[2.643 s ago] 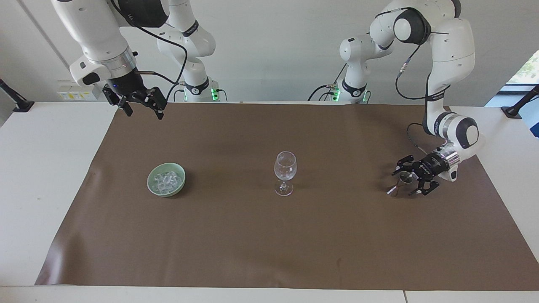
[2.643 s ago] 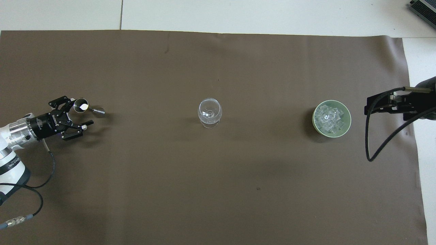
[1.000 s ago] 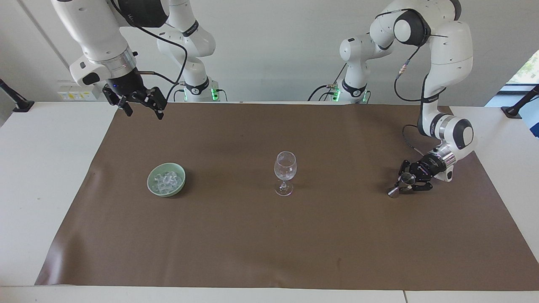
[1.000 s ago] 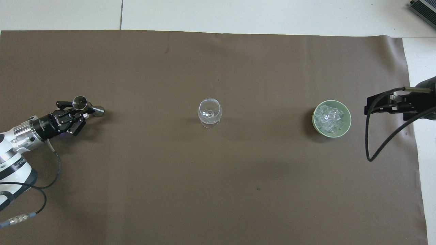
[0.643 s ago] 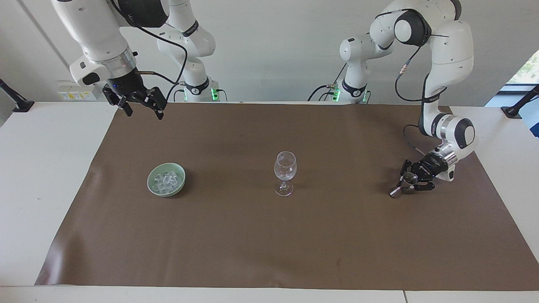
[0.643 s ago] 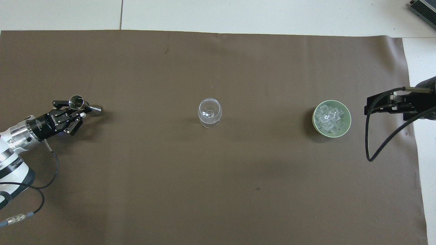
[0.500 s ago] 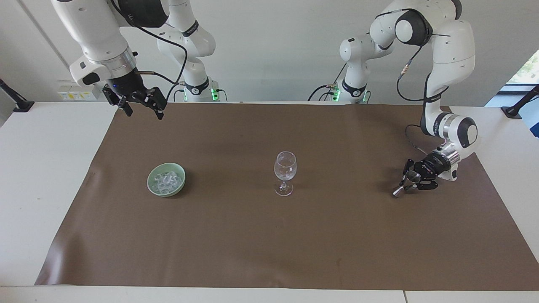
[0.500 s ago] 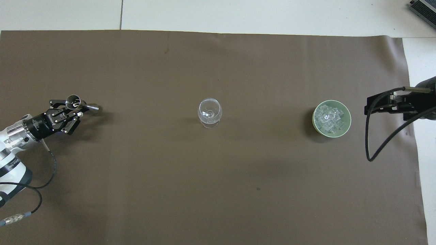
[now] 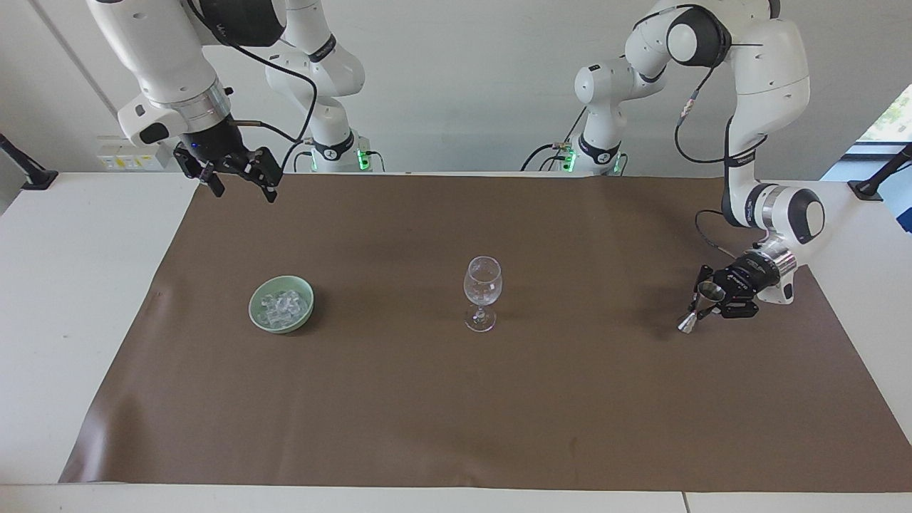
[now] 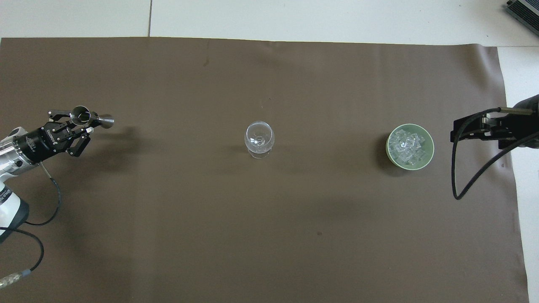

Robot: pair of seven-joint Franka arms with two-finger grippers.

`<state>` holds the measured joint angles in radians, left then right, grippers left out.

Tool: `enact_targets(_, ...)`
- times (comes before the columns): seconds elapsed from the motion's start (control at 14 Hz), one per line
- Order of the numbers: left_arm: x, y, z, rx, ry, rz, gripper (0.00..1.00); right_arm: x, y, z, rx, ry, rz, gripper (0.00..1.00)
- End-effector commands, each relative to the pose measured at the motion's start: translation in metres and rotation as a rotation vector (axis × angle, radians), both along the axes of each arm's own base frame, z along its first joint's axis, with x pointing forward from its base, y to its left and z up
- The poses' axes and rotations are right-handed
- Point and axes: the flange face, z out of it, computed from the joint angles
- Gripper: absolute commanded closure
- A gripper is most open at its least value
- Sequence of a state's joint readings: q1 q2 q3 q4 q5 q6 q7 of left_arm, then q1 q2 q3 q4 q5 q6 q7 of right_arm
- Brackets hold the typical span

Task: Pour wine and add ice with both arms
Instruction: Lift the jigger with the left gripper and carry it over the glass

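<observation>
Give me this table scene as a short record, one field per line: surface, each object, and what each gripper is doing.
surface: brown mat on a white table
wine glass: upright at mid-mat, looks empty
green bowl: toward the right arm's end
ice: heaped in the green bowl
left gripper: shut on the metal jigger, over the mat at the left arm's end
right gripper: open, empty, waiting raised over the mat at the right arm's end

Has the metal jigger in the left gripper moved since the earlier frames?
Yes. The jigger, clamped in the left gripper, has lifted off the mat and drifted away from the wine glass.
</observation>
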<state>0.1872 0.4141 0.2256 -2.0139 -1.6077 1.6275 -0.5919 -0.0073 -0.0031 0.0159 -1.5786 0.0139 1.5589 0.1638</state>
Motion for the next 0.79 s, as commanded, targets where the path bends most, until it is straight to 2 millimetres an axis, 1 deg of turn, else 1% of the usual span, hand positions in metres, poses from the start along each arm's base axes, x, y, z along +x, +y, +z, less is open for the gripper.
enact_targets(0.0, 0.005, -0.027, 0.039, 0.047, 0.006, 0.006, 1.0, -0.002, -0.004, 0.003, 0.025, -0.007, 0.02, 0.0)
enact_targets(0.07, 0.009, -0.04, 0.055, 0.067, 0.009, 0.014, 1.0, -0.002, -0.004, 0.003, 0.025, -0.007, 0.02, 0.0)
enact_targets(0.14, 0.011, -0.052, 0.066, 0.099, 0.022, 0.02, 1.0, -0.002, -0.004, 0.003, 0.025, -0.007, 0.02, 0.0)
enact_targets(0.43, 0.017, -0.104, 0.101, 0.121, 0.048, 0.008, 1.0, -0.002, -0.004, 0.003, 0.025, -0.007, 0.02, 0.0)
enact_targets(0.57, 0.015, -0.121, 0.117, 0.144, 0.048, 0.02, 1.0, -0.002, -0.004, 0.003, 0.025, -0.007, 0.02, 0.0)
enact_targets(0.71, 0.013, -0.149, 0.135, 0.179, 0.072, 0.024, 1.0, -0.002, -0.004, 0.003, 0.025, -0.007, 0.02, 0.0)
